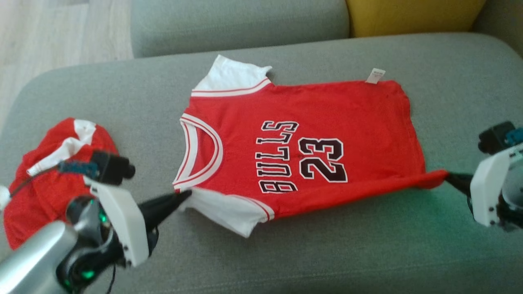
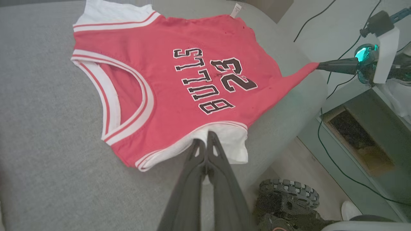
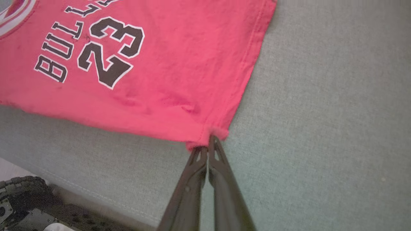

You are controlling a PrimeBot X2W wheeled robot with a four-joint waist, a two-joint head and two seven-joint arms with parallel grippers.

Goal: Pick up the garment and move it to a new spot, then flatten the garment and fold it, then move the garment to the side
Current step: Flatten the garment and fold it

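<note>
The garment (image 1: 327, 122) is a red jersey with white sleeves and black "BULLS 23" lettering, spread face up on the grey sofa seat (image 1: 327, 253). My left gripper (image 1: 186, 195) is shut on its near white sleeve, seen up close in the left wrist view (image 2: 205, 141) where the garment (image 2: 179, 96) stretches away. My right gripper (image 1: 449, 176) is shut on the near hem corner, pulled out to a point; the right wrist view shows this gripper (image 3: 208, 142) pinching the red garment (image 3: 160, 80). The near edge is drawn taut between both grippers.
A second crumpled red and white garment (image 1: 45, 179) lies on the seat at the left, behind my left arm. The sofa back (image 1: 237, 24) and a yellow cushion (image 1: 408, 16) stand beyond. Wooden floor (image 1: 49, 32) is at the far left.
</note>
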